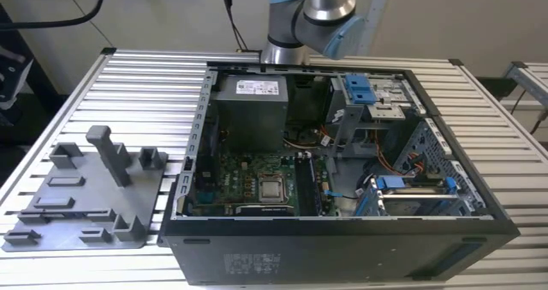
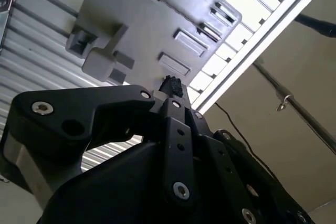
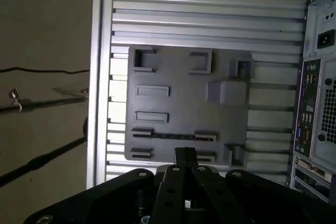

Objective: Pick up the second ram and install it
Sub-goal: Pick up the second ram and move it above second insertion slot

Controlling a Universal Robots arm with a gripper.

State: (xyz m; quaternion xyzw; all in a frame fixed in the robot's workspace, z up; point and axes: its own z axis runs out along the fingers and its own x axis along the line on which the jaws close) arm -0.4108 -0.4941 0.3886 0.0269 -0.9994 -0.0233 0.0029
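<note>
The second ram [image 3: 173, 136] is a thin dark strip lying on the grey fixture plate [image 3: 184, 103], held between two small end holders. In the exterior view it shows as a dark line [image 1: 64, 211] near the plate's front edge. My gripper [image 3: 185, 157] hangs high above the plate, its tips in line with the strip but well clear of it. The two black fingers [image 2: 170, 85] stand pressed together with nothing between them. The open computer case [image 1: 342, 174] holds the motherboard with its silver processor [image 1: 272, 188] and long black memory slots [image 1: 305, 182] beside it.
The fixture plate carries a tall grey post [image 1: 110, 154] and several low blocks [image 1: 128, 226]. The case stands on a ribbed metal table [image 1: 145, 85], to the exterior view's right of the plate. Blue drive clips [image 1: 361, 89] and cables [image 1: 402, 168] sit inside the case. The arm's base [image 1: 296, 36] rises behind it.
</note>
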